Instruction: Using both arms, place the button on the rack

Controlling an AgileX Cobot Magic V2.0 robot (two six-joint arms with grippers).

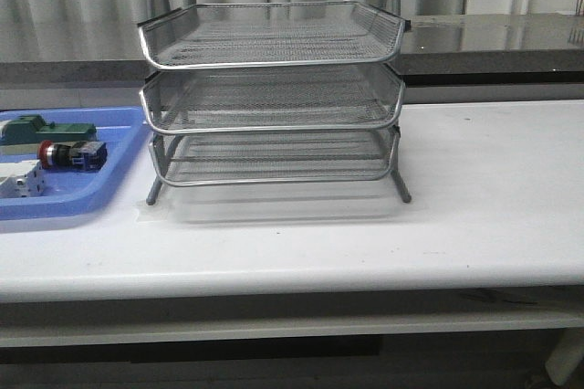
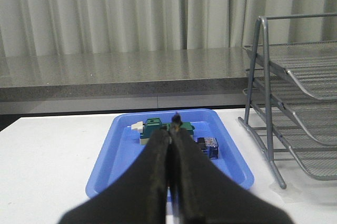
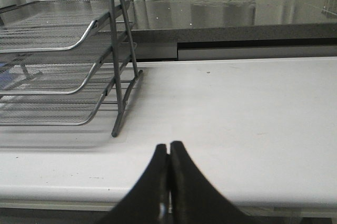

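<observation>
A three-tier wire rack (image 1: 271, 88) is seen standing on the white table (image 1: 493, 206), roughly at its middle, with all three mesh shelves bare. To the left of the rack a flat blue tray (image 1: 82, 195) is laid on the table, just beside the rack's left legs. The button (image 1: 71, 154) is found lying on its side in that tray, its red head turned to the left and its blue block to the right. Behind it, on the far side of the tray, a green block (image 1: 57, 131) is placed, and a white block (image 1: 22, 181) is set nearer the front edge at the left.

No arm is shown in the front view. In the left wrist view the left gripper (image 2: 172, 145) is seen with its two dark fingers pressed together and nothing held between them; it is held in front of the blue tray (image 2: 110, 161), with the green block (image 2: 156, 125) and the blue end of the button (image 2: 206, 145) visible beyond the fingertips. The rack (image 2: 295, 103) is seen to the right of the tray.

In the right wrist view the right gripper (image 3: 168, 153) is likewise closed with nothing gripped, held in front of the bare table (image 3: 237, 108), to the right of the rack (image 3: 68, 61) and well apart from it
</observation>
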